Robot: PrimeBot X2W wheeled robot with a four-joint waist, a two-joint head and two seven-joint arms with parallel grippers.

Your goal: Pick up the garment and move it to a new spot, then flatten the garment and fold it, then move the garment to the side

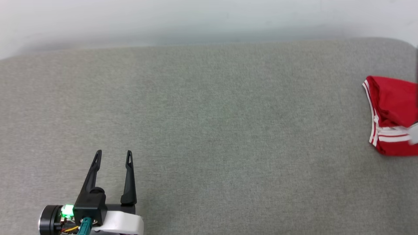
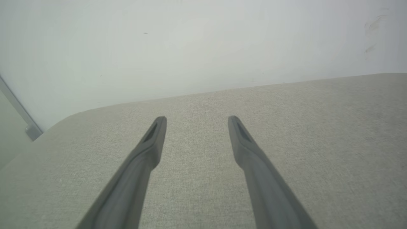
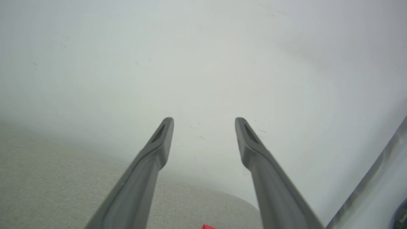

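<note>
Garment (image 1: 392, 111) lies folded at the table's (image 1: 209, 130) right edge, left fingers (image 1: 129, 179) and right fingers (image 3: 154, 156) both spread empty; a finger catching cloth could undo the fold or drag it off.

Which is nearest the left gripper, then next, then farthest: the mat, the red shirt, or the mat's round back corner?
Head view:
1. Mat, right beneath the left gripper.
2. Shirt, far right.
3. Corner, farther back, past the shirt.

No text, label, brand or number can be read anywhere. The bright red, white-striped jersey garment (image 1: 393, 107) on the grey fabric surface (image 1: 209, 130) shows only plain cloth and trim.
</note>
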